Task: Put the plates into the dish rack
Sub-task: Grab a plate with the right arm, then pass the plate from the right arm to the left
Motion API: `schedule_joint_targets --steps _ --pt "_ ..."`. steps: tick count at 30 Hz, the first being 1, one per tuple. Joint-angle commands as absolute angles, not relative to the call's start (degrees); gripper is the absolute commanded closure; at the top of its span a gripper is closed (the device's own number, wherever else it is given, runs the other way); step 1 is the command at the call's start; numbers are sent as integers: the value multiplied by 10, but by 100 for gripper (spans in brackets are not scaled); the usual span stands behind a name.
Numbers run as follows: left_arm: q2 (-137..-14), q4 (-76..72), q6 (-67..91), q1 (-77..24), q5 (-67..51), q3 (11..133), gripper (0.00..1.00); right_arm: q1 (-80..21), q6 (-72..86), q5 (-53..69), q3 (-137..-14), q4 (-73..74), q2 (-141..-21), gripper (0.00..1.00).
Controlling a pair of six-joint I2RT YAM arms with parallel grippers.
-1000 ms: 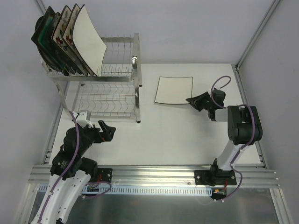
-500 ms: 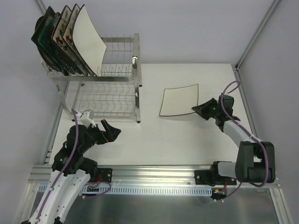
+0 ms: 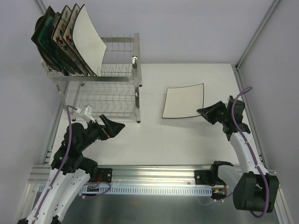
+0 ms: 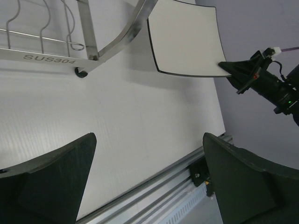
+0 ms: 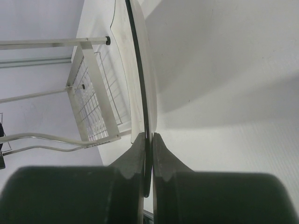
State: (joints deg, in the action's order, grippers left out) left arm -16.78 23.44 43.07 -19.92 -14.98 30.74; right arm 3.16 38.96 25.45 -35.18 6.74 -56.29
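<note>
The left claw (image 4: 148, 137) stands wide open, its two dark fingers (image 4: 51, 182) low at either side. Between and beyond them lies the white desk (image 4: 131, 112). Ahead to the left is the metal rack (image 4: 117, 39); ahead to the right, the right claw (image 4: 226, 69) pinches a corner of a white square plate (image 4: 187, 39)

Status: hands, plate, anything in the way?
Right hand shut on white plate, at its corner. Left hand open, empty, near dish rack. Other plates stand in upper tier, left end. Nothing seen between plate and rack.
</note>
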Motion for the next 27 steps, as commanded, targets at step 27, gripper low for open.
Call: schedule_joint_targets --steps 27 --pt "-552 -49 523 -326 -156 542 1 62 514 448 -446 -13 -355 99"
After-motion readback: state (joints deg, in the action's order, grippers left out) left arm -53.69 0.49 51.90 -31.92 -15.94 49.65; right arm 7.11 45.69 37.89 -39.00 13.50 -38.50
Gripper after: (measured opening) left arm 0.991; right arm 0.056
